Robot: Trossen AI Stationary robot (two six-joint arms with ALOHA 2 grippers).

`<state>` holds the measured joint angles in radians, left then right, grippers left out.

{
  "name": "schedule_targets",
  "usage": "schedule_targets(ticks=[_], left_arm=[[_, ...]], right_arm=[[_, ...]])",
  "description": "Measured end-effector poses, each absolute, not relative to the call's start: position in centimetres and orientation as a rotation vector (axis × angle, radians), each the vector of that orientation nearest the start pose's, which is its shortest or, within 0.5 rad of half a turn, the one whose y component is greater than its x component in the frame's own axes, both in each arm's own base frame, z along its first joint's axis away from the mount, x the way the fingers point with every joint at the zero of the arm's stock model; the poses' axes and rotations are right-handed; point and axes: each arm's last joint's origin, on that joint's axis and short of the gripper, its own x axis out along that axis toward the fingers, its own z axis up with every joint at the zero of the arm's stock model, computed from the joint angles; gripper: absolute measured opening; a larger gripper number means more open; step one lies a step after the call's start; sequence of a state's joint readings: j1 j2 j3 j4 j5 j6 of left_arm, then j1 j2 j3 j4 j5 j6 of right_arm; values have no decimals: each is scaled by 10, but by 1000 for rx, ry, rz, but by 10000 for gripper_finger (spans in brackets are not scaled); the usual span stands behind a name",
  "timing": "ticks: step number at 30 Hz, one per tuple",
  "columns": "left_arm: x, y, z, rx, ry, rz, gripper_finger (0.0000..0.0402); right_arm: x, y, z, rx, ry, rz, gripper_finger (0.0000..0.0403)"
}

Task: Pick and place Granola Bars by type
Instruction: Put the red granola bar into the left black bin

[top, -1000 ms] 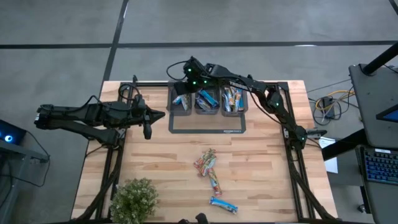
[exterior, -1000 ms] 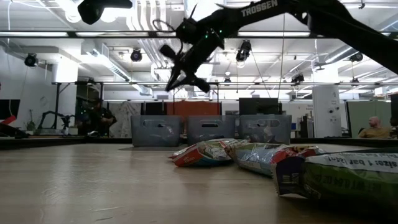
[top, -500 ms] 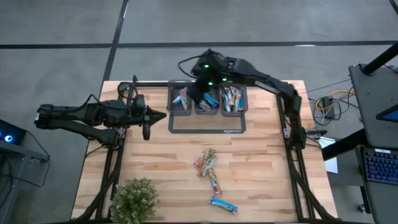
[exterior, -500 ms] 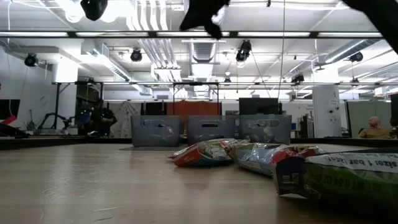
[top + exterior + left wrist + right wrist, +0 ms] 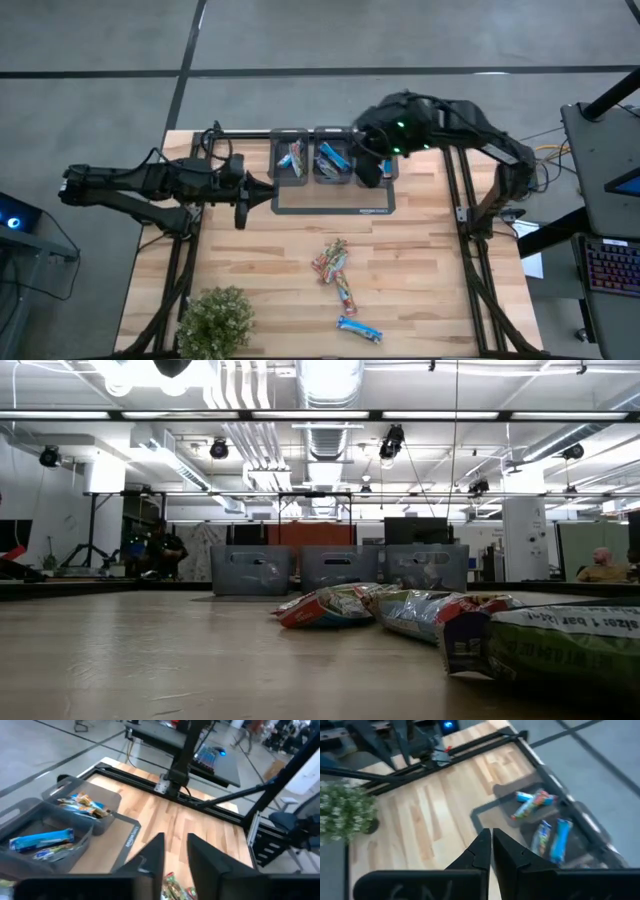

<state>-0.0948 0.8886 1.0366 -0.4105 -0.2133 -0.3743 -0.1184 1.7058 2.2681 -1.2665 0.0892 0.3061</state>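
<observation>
Several granola bars lie loose on the wooden table: a multicoloured cluster (image 5: 331, 262), one more (image 5: 345, 289) and a blue bar (image 5: 358, 328); they fill the low view's foreground (image 5: 400, 610). Others lie in three grey bins (image 5: 333, 160) at the far edge, with blue bars in the middle bin (image 5: 555, 840) and multicoloured ones beside it (image 5: 82, 805). My right gripper (image 5: 366, 172) hangs shut above the right bin, empty (image 5: 491, 840). My left gripper (image 5: 270, 186) hovers open left of the bins, empty (image 5: 175, 845).
A leafy potted plant (image 5: 213, 320) stands at the near left corner. The bins sit on a dark mat (image 5: 335, 205). Black frame rails run along the table's left, right and far sides. Bare wood lies between the mat and the loose bars.
My right gripper has swung from above the left bin toward the table's right, over the right bin, and has risen out of the low view. My left gripper has shifted a little toward the bins.
</observation>
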Motion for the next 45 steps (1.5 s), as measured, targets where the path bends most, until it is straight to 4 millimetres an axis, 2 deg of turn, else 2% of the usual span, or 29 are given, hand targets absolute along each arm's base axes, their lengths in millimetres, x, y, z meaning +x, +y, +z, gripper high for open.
schedule_targets(ticks=[6, 9, 14, 22, 29, 34, 39, 45], left_arm=[[203, -14, 384, -294, 293, 142, 148], [216, -16, 386, -275, 313, 127, 186], [234, -17, 395, -224, 328, 121, 225], [261, -20, 397, -196, 452, 136, 232], [285, -22, 377, -205, 564, 157, 232], [300, -25, 361, -222, 631, 118, 232], [306, -27, 355, -247, 652, 92, 232], [307, -27, 365, -262, 573, 81, 232]], right_arm=[[280, -20, 493, 303, 655, -407, 8], [276, -13, 493, 310, 670, -423, 8], [273, -2, 488, 310, 716, -443, 8], [270, 13, 485, 342, 749, -442, 8], [261, 21, 479, 368, 837, -467, 8], [256, 30, 482, 353, 829, -417, 8], [236, 43, 493, 308, 803, -330, 8], [201, 50, 514, 248, 702, -201, 8]])
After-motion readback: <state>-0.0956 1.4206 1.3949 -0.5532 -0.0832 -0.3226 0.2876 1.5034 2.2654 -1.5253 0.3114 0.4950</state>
